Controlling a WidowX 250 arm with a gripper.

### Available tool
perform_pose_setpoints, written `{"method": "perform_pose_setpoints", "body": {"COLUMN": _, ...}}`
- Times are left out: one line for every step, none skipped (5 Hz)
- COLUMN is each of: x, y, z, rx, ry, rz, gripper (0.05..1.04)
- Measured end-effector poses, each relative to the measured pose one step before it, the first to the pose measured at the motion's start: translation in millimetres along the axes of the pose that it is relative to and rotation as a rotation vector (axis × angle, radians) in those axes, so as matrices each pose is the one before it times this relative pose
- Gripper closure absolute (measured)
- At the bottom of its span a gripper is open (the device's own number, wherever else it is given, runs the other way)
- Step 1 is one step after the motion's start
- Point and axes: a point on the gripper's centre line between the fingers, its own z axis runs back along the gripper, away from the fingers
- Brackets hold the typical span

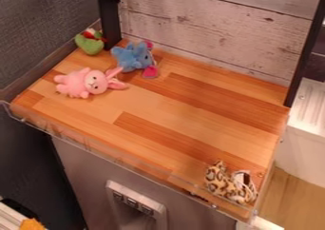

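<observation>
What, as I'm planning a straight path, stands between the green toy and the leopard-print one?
Just past the green toy, the pink bunny and the blue plush crowd the line, leaving little room between them; beyond, nothing visible blocks the leopard-print toy.

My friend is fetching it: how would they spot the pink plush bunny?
On the brown wooden countertop, look to the left end. The long-eared pink plush bunny lies there, ears pointing right; its pink body sets it apart from the blue plush toy and green plush toy behind.

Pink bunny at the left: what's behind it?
Behind the pink bunny are a blue plush and a green plush; whatever its body covers can't be seen.
</observation>
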Motion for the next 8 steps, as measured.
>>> {"method": "perform_pose_setpoints", "body": {"x": 0.60, "y": 1.42, "z": -4.04, "rx": 0.0090, "ry": -0.0022, "rz": -0.0196, "gripper": 0.089}}
{"method": "perform_pose_setpoints", "body": {"x": 1.33, "y": 5.38, "z": -8.01, "rx": 0.0722, "ry": -0.0209, "rz": 0.0296, "gripper": 0.085}}
{"method": "perform_pose_setpoints", "body": {"x": 1.78, "y": -0.16, "z": -25.78, "rx": 0.0113, "ry": -0.0054, "rz": 0.0386, "gripper": 0.085}}
{"method": "perform_pose_setpoints", "body": {"x": -0.04, "y": -4.92, "z": -37.20, "rx": -0.0277, "ry": 0.0089, "rz": 0.0468, "gripper": 0.085}}
{"method": "perform_pose_setpoints", "body": {"x": 0.14, "y": -4.72, "z": -31.81, "rx": -0.0385, "ry": 0.0150, "rz": 0.0411, "gripper": 0.085}}
{"method": "perform_pose_setpoints", "body": {"x": -0.22, "y": 0.85, "z": -2.05, "rx": 0.0013, "ry": -0.0008, "rz": 0.0013, "gripper": 0.087}}
{"method": "perform_pose_setpoints", "body": {"x": 0.53, "y": -0.17, "z": -1.64, "rx": -0.0040, "ry": -0.0015, "rz": 0.0006, "gripper": 0.088}}
{"method": "perform_pose_setpoints", "body": {"x": 1.91, "y": 2.54, "z": -0.63, "rx": 0.0038, "ry": -0.0065, "rz": -0.0001, "gripper": 0.089}}
